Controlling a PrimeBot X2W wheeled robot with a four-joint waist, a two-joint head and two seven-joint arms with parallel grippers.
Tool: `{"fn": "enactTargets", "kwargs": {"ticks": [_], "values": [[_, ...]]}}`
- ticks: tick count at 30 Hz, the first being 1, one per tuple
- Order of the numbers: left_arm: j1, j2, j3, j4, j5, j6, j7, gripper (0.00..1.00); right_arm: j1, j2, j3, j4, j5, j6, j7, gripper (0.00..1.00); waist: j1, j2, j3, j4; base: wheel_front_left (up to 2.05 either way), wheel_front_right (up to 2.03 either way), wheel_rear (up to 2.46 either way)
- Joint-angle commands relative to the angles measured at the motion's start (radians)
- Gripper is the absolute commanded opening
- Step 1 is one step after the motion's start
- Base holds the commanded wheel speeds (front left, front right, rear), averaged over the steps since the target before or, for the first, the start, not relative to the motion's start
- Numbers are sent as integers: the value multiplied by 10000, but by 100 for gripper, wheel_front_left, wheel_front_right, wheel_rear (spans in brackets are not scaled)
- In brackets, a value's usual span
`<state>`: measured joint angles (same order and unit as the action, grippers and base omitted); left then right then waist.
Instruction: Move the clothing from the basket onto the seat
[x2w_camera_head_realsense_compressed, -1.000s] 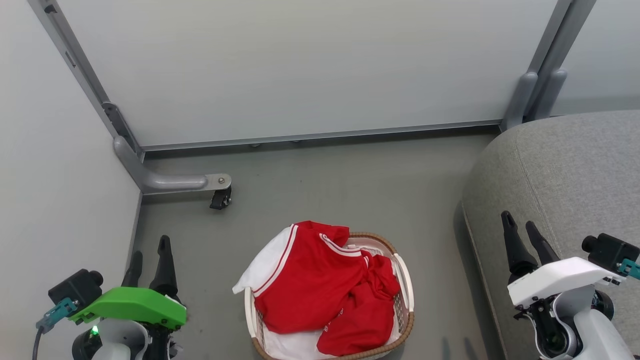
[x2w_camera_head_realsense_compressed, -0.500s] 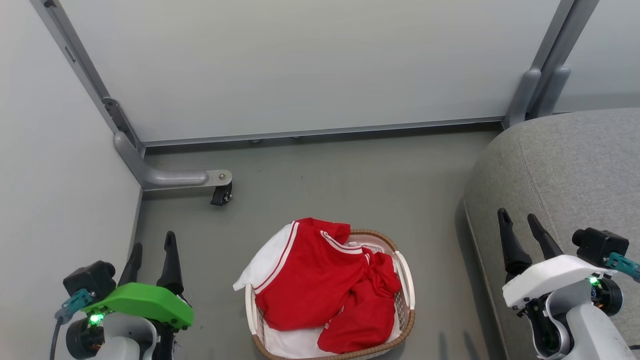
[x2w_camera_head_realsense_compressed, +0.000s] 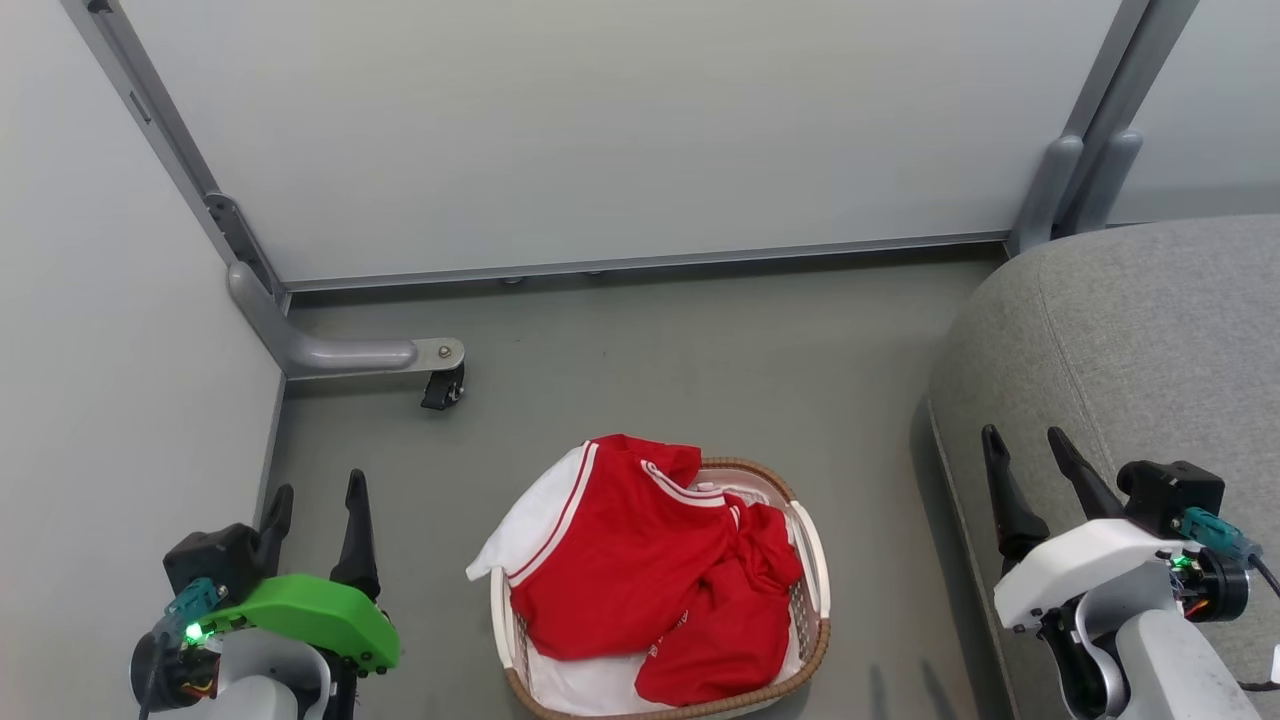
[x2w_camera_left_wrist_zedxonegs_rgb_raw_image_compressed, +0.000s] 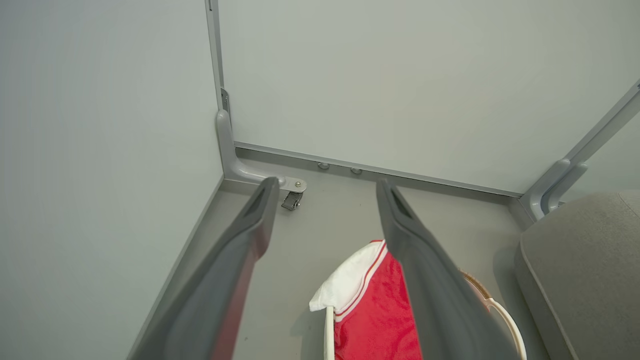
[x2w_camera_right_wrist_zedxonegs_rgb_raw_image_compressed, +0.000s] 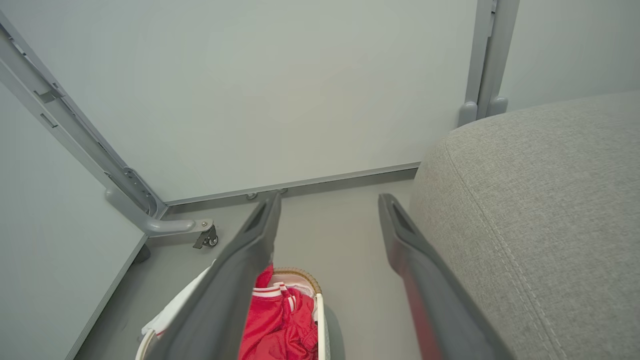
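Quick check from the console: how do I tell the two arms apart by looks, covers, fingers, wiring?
The left gripper has a bright green cover; the right gripper has a white cover. Each carries two long, dark, tapered fingers, a black camera block with a teal plug, a small green light and a dark cable, on a pale wrist.
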<state>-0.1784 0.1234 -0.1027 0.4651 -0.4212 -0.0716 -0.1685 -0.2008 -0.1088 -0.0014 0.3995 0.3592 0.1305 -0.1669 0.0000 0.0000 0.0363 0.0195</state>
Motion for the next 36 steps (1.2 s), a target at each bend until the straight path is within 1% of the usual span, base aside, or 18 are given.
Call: {"fn": "enactTargets", "kwargs": {"ticks": [1,14,19,27,33,36], "values": [[-223,84,-28,13,283,13,-91,100,-216,-65,0,2,-325,3,-107,100,0,0,10,3,0,0,0],[-201,0,-122,369,1418,-71,-391,100,-299,19,0,275,-1564,3,-402,100,0,0,115,-20,0,0,0],[-452,-50,-180,552,1807,-163,-485,100,-557,54,-45,250,-2017,2,-501,100,0,0,463,-132,0,0,0],[-1114,-92,-394,725,2404,-367,-640,100,-1192,222,-2,-123,-2695,1,-664,100,0,0,1592,-571,0,0,0],[-1906,-45,-656,906,2795,-517,-754,100,-1813,413,159,-452,-3182,-1,-779,100,0,0,2746,-1081,0,0,0],[-2333,38,-939,1059,3008,-567,-818,100,-2129,480,247,-615,-3387,-1,-824,100,0,0,3367,-1349,0,0,0]]}}
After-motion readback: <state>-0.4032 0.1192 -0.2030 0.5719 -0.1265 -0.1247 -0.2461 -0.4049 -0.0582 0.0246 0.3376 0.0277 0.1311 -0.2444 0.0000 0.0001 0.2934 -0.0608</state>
